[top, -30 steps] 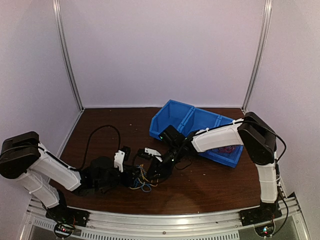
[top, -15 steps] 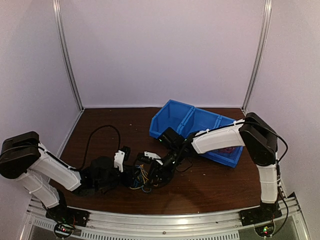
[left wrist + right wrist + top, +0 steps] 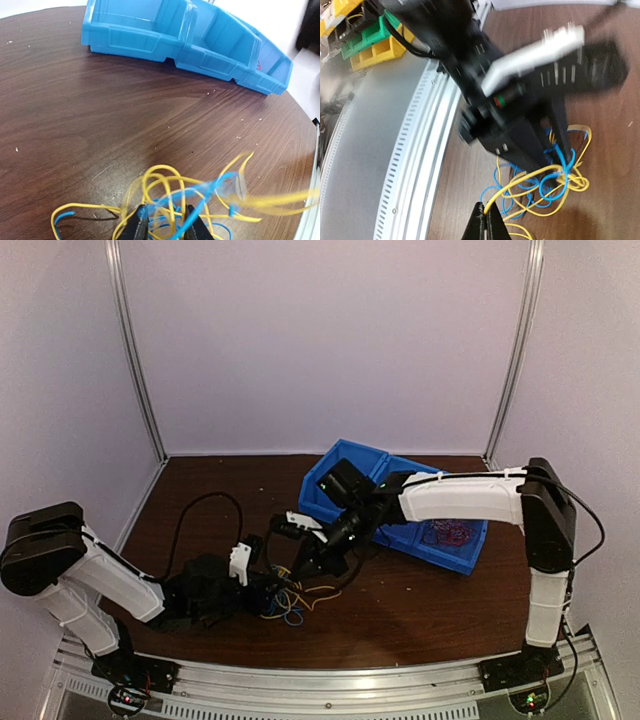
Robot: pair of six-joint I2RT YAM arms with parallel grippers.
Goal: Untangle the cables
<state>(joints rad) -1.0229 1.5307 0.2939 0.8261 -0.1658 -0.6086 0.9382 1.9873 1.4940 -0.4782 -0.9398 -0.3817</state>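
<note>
The cables are a tangle of thin yellow and blue wire loops on the brown table, near the front middle. My left gripper lies low at the tangle. In the left wrist view its fingers stand close on either side of the yellow and blue loops, part open. My right gripper is shut on one yellow cable, which runs back to the tangle under the left gripper's black body. In the top view the right gripper hangs just above the tangle.
A blue three-compartment bin stands at the back right, with red cable loops in its right part. It also shows in the left wrist view. A black robot cable loops on the left. The metal front rail runs along the table edge.
My right arm has stretched out and lifted, drawing a yellow cable up and away from the tangle. The tangle has spread a little to the right. My left gripper has stayed put.
</note>
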